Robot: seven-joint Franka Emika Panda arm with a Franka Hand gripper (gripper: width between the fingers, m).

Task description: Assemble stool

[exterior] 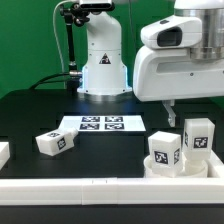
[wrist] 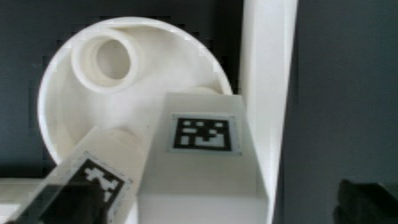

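The round white seat point(exterior: 176, 167) lies at the exterior view's right, near the front rail. Two white legs with marker tags stand upright on it, one point(exterior: 165, 148) lower and one point(exterior: 197, 136) taller. A third leg point(exterior: 55, 143) lies loose on the black table at the left, and part of another white piece point(exterior: 3, 152) shows at the left edge. My gripper point(exterior: 168, 111) hangs just above the seat and legs, apart from them, open and empty. In the wrist view the seat point(wrist: 98, 100) shows a round hole, with two tagged legs point(wrist: 206, 132) point(wrist: 86, 180) below my gripper point(wrist: 196, 216).
The marker board point(exterior: 100, 124) lies mid-table in front of the robot base point(exterior: 103, 70). A long white rail point(exterior: 90, 186) runs along the front edge and shows beside the seat in the wrist view point(wrist: 269, 90).
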